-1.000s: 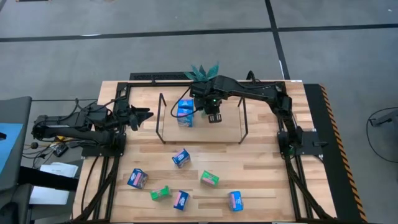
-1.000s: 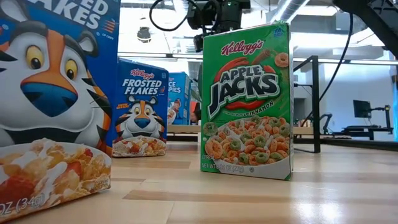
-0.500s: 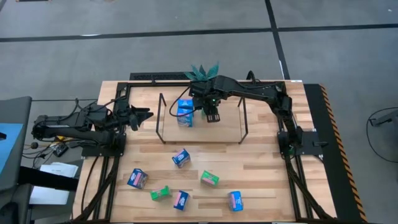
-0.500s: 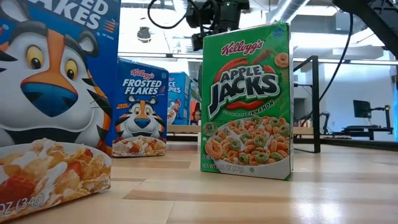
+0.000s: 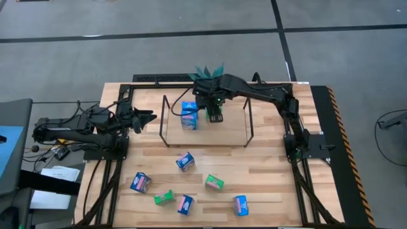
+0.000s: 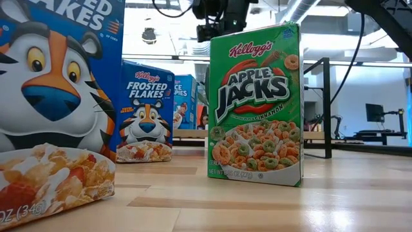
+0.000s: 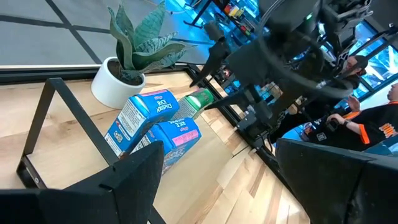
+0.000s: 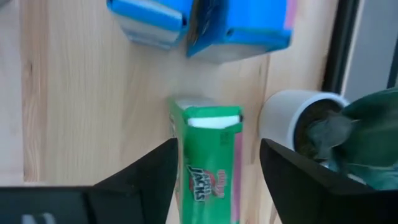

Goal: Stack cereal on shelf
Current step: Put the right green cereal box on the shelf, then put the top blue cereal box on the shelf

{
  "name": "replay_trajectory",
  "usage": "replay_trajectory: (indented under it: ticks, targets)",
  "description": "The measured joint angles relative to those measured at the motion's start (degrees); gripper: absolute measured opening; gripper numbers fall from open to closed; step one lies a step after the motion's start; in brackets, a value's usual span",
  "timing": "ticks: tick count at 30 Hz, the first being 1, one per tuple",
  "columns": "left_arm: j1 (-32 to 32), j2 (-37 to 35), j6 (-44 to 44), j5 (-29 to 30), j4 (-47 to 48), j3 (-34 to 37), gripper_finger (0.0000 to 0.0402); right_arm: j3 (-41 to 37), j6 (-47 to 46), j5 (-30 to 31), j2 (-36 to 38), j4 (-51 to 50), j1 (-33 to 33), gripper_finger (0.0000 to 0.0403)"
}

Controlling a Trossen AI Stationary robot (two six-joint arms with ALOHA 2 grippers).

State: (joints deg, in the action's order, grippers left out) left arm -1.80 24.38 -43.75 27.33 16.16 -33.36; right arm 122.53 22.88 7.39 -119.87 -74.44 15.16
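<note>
Right end effector [image 5: 215,118] hanging over the shelf [image 5: 226,135], fingers parted.

A green cereal box [image 8: 206,162] is standing upright on the shelf between those fingers (not gripped), just beside two blue boxes [image 5: 189,115] and near a potted plant [image 5: 208,71]. Six more boxes [image 5: 185,161] are lying scattered on the tabletop [image 5: 267,172]. The left end effector [image 5: 147,117] is waiting wide open, left of the shelf.

Two cereal boxes [image 5: 189,115] on shelf [image 5: 235,137], left part, a green one beside them; six boxes [image 5: 185,161] scattered on table [image 5: 267,178] before shelf.
</note>
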Motion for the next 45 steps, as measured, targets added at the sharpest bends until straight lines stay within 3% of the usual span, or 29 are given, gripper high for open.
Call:
replay_trajectory:
  ticks: [10, 12, 17, 23, 30, 37, 45]
  targets:
    - [0.01, 0.0, 0.0, 0.02, 0.0, 0.0, 0.03, 12.33, -1.84, 0.01, 0.02, -9.22, -1.32, 0.0277]
    - [0.01, 0.0, 0.0, 0.02, 0.0, 0.0, 0.03, 11.14, -1.75, -0.04, 2.54, -8.32, -2.73, 0.0277]
    - [0.01, 0.02, 0.0, 0.02, 0.1, 0.0, 0.03, 10.44, -0.4, -7.71, 8.07, -4.91, -6.96, 0.0277]
    - [0.01, 0.02, 0.0, 0.04, 1.08, 0.0, 0.03, 10.35, 0.7, -17.45, 8.96, 7.68, -11.17, 0.0277]
    - [0.02, 0.0, 1.03, 0.13, 1.46, 0.0, 0.03, 10.37, 7.15, -22.31, 2.17, 16.56, -15.87, 0.0277]
    - [0.02, 0.3, -0.32, 0.13, 2.4, -0.02, 0.03, 10.31, 8.49, -25.24, -5.05, 15.75, -17.89, 0.0277]
    - [0.02, 0.76, -1.94, 0.38, 2.95, -0.02, 0.03, 10.44, 10.05, -23.56, -11.32, 15.34, -20.29, 0.0277]
